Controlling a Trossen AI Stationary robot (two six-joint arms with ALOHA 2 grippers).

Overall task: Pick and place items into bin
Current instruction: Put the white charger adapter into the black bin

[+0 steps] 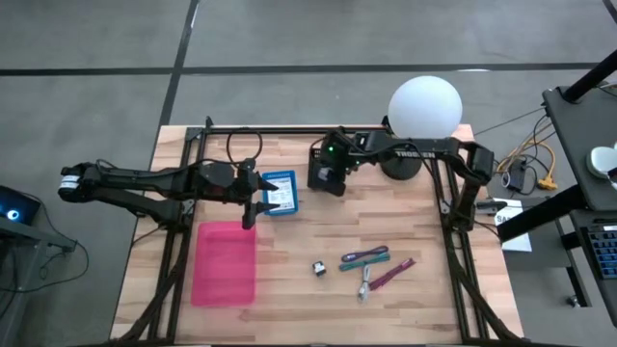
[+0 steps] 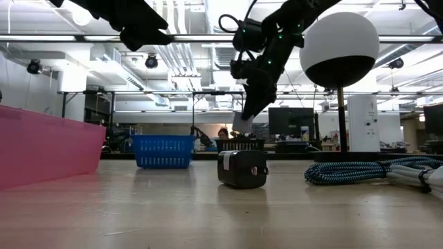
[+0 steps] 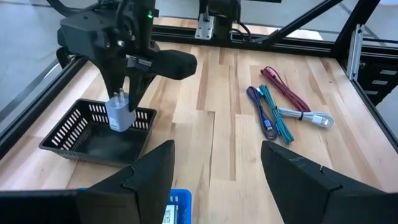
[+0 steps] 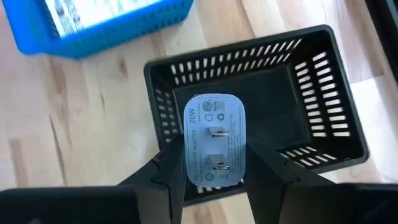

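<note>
While the pink tray [image 1: 224, 262] lies at the near left of the table, everything else can be placed from the black slotted basket [image 4: 311, 81] standing toward the far middle. Nearest the viewer, well in front of that basket, sit the loose items: a small dark block [image 1: 319, 268], then the teal cable [image 1: 364, 256] and purple cable [image 3: 261, 112], a silvery-tipped cable [image 3: 305, 116] and the magenta cable [image 1: 395, 273], all lying flat on the wood, close together and apart from the basket. Just beside the basket on its left stands a blue basket [image 1: 280, 193] with white printed packets inside. The left gripper [image 1: 253, 200] hangs at the left edge of that blue basket, its fingers [image 3: 143, 180] spread wide with nothing between them. Directly above the black basket, the right gripper [image 4: 211, 180] is clamped on a pale-blue wall charger [image 4: 214, 142], prongs facing the wrist camera, the charger raised over the basket's near wall and not yet resting on its floor. Behind the black basket, to its right, the white ball lamp [image 1: 424, 108] stands at the table's far edge.
</note>
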